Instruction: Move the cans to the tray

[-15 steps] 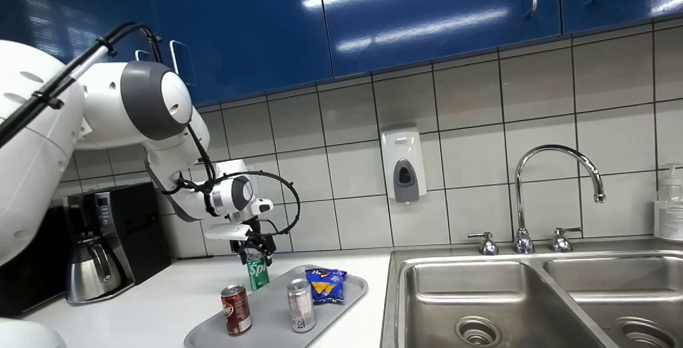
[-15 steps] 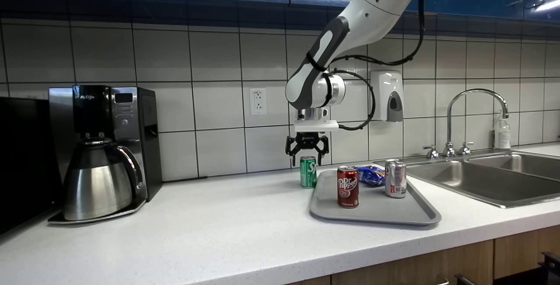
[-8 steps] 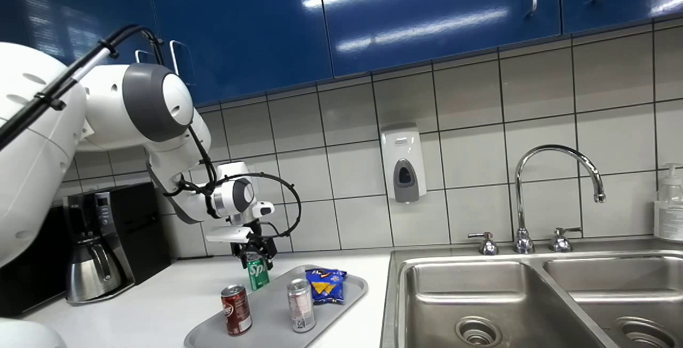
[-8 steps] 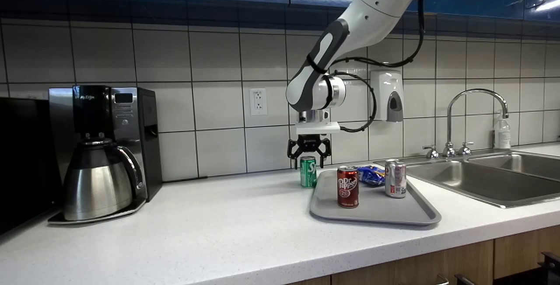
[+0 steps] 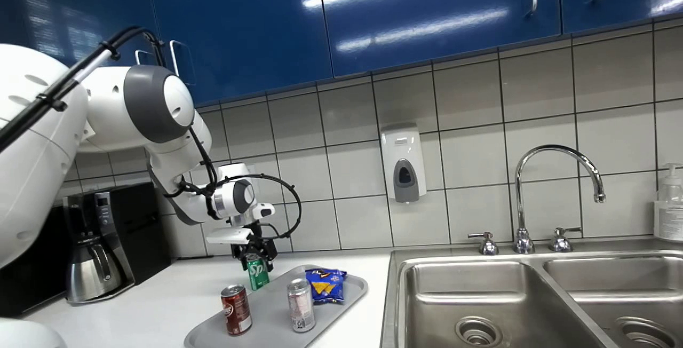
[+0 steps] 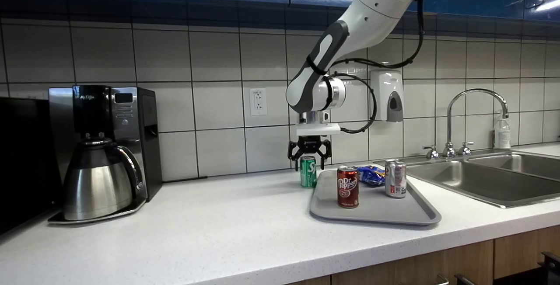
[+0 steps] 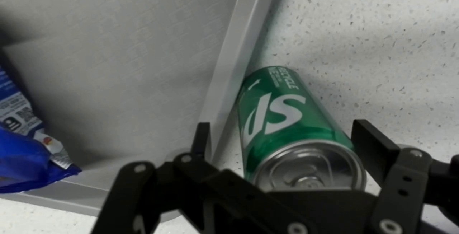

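Two cans, the red can (image 6: 348,192) and the silvery can (image 6: 396,184), stand upright and apart on the grey tray (image 6: 378,214). With them on the tray lies a blue snack packet (image 5: 325,286), near the silvery can, with yellow chips pictured on its front.

The green can (image 6: 308,178) stands upright on the white counter (image 6: 197,224), outside the tray. In the wrist view it is just beside the rim (image 7: 235,52); I cannot tell whether the two touch.

The gripper (image 6: 309,168) points down over the green can. Its jaws are spread wider than the can, with one of its fingers (image 7: 373,148) on each side of the top. In the wrist view the can sits closer to that finger, and whether they touch is hard to tell; the opposite finger stands clear of the can. Black gripper parts hide some of the lid (image 7: 312,165).

Well apart from the tray, a coffee maker (image 6: 94,110) holds a steel jug (image 6: 98,184). On the tray's other side is a steel sink (image 5: 464,273) with a curved tap (image 5: 520,193). A white soap dispenser (image 5: 404,145) hangs on the tiled wall (image 5: 539,92), below blue cupboards (image 5: 235,22).
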